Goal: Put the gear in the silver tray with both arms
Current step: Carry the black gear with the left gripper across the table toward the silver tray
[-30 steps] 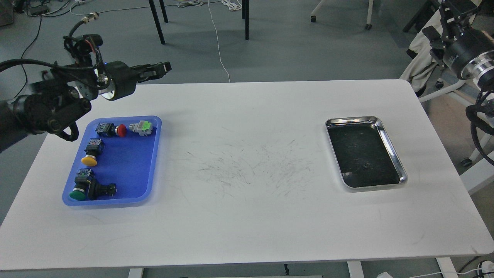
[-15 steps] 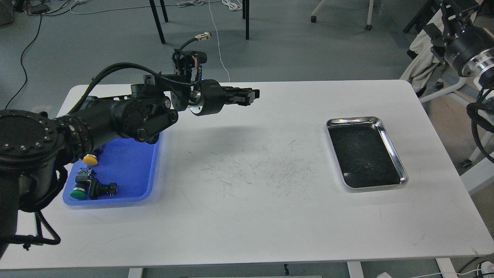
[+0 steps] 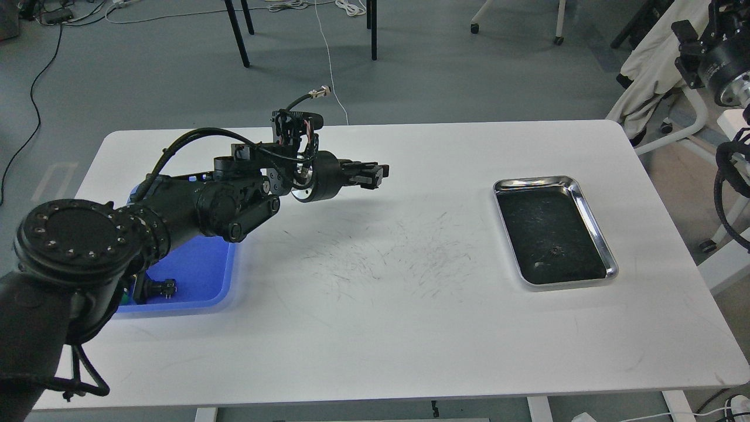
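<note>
The silver tray lies on the right side of the white table. Nothing lies on its dark bottom. My left arm reaches from the lower left across the table, and its gripper hovers over the table's back middle, pointing right, well to the left of the silver tray. Its fingers look closed together with nothing visible between them. A thick wrist part of my right arm shows at the top right edge; its gripper is partly out of view.
A blue plastic tray sits at the left, mostly hidden under my left arm, with a black push-button part showing in it. Chair and table legs stand on the floor behind the table. A white frame stands off the table's right edge.
My left arm has swung from over the blue tray rightward to the table's back middle and dropped a little lower. The right arm has pulled further up and right. The silver tray has not moved.
</note>
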